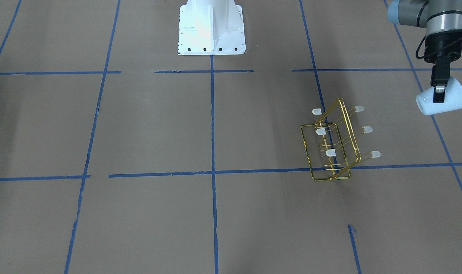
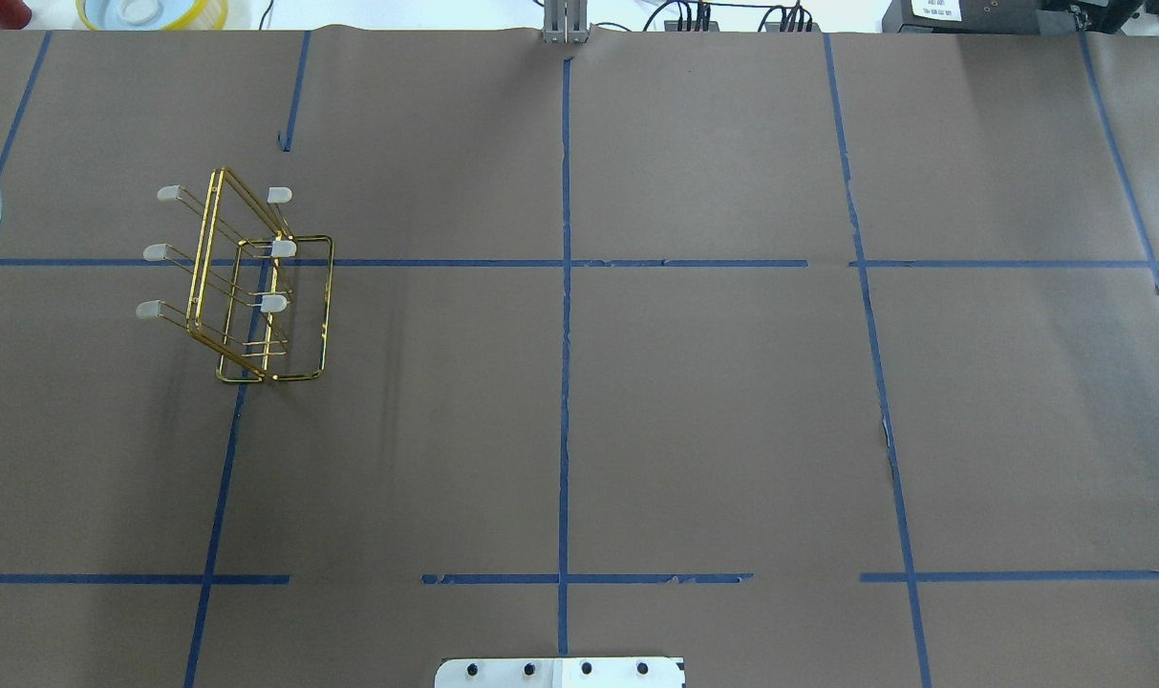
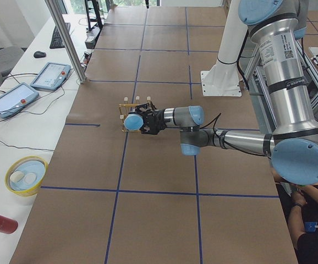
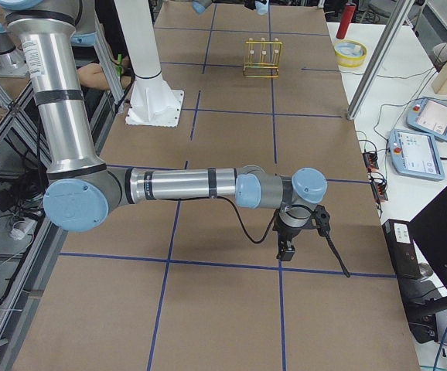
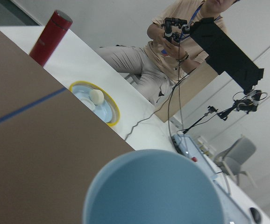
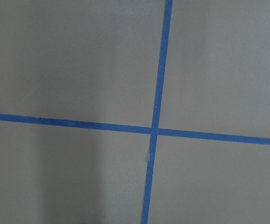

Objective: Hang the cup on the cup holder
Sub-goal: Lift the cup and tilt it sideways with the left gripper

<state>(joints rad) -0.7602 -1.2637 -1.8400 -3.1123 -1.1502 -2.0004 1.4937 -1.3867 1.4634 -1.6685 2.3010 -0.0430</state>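
Left fingers [image 1: 438,95] pinch the cup [image 1: 453,97], tilted, above the desk [image 1: 139,133]. Cup holder [image 1: 335,144] sits well apart, below and inboard of them. Rt fingers [image 4: 285,251]: empty, open or shut can't tell. Aim cup mouth at a free prong cap [image 1: 359,109], slide on slow w/o nudging the frame.

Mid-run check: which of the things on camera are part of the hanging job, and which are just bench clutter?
Job: cup, tilted in the left gripper; gold cup holder on the table, prongs bare.
Lying about: yellow-rimmed bowl, red bottle, two tablets on the side bench.
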